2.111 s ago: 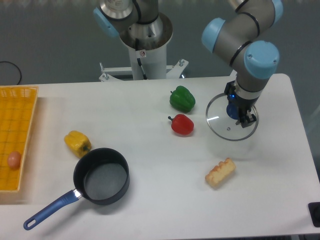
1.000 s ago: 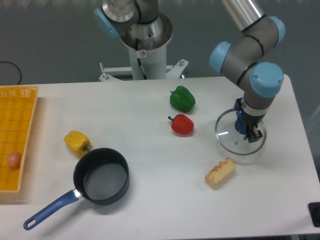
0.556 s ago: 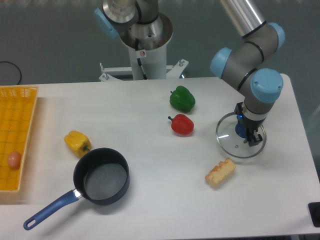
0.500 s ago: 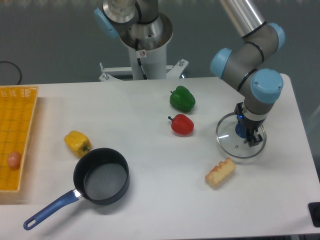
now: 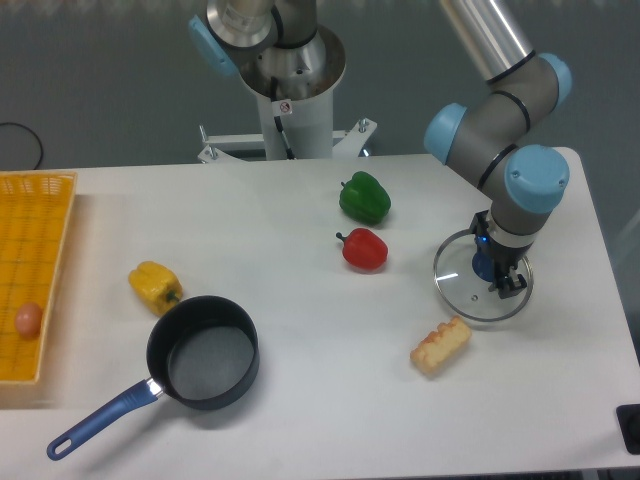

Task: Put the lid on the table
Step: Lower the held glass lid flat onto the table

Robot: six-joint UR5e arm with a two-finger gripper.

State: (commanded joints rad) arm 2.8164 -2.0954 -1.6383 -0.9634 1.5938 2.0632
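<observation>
- Camera view: the lid (image 5: 462, 287) is at the right side of the table (image 5: 300, 400), low over or on its surface; whether the rim touches cannot be told.
- The gripper (image 5: 497, 274) comes down from above onto the lid's blue knob (image 5: 484, 266), with its jaws closed on the knob.
- The arm (image 5: 505, 150) rises from the gripper up and left out of the top edge, with blue caps at its joints.
- A red pepper (image 5: 364, 249) lies just left of the lid, apart from it; a green pepper (image 5: 365, 197) sits behind the red one.
- A piece of bread (image 5: 440, 345) lies in front of the lid, near its rim but apart.
- A yellow pepper (image 5: 155, 286) is on the left half of the table, just behind the pan (image 5: 203, 352).
- The pan is black, open-topped, with a blue handle pointing to the front left.
- A yellow tray (image 5: 35, 270) sits at the left edge, with an egg (image 5: 28, 319) inside near its front.
- The robot's base (image 5: 290, 100) stands behind the table's far edge.
</observation>
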